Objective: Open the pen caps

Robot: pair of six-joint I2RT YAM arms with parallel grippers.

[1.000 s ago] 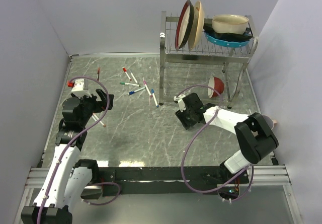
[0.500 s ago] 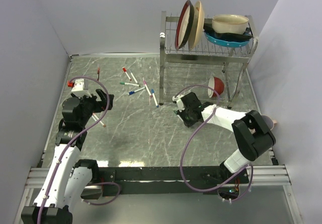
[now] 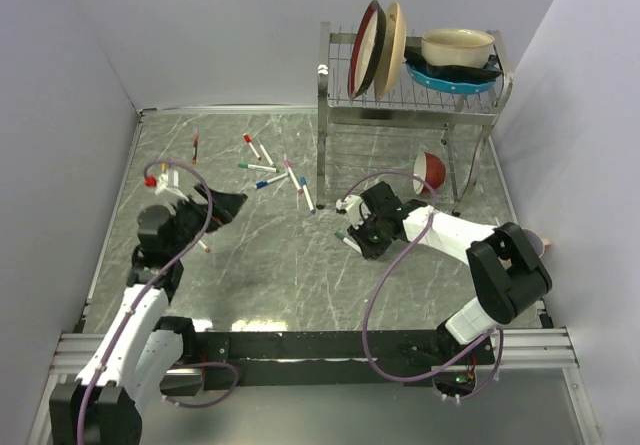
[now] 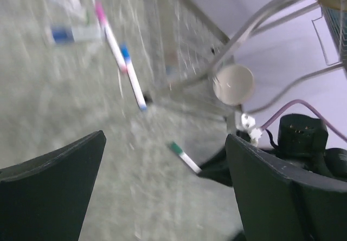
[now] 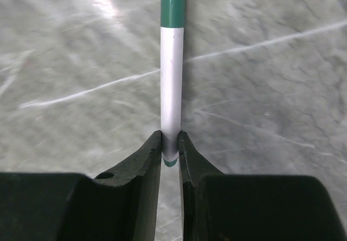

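My right gripper point(image 5: 171, 143) is shut on the tail end of a thin white pen point(image 5: 172, 84). The pen's green cap point(image 5: 173, 2) points away from the jaws, just above the table. In the top view this gripper point(image 3: 356, 236) is mid-table, in front of the rack. My left gripper point(image 3: 226, 205) is open and empty, held above the table's left side and pointing right. In the left wrist view its fingers point(image 4: 54, 187) stand wide apart, and the green cap point(image 4: 175, 149) shows ahead, well apart. Several other capped pens point(image 3: 268, 170) lie at the back, with red, green, blue and pink caps.
A metal dish rack point(image 3: 335, 115) with plates and bowls stands at the back right, with a red bowl point(image 3: 430, 172) under it. One pen point(image 3: 196, 144) lies far left at the back, and another point(image 3: 203, 244) lies by the left arm. Walls enclose the table.
My left arm has swung to the right, turning its open gripper toward the right arm. My right gripper has shifted slightly and shut on the green-capped pen.
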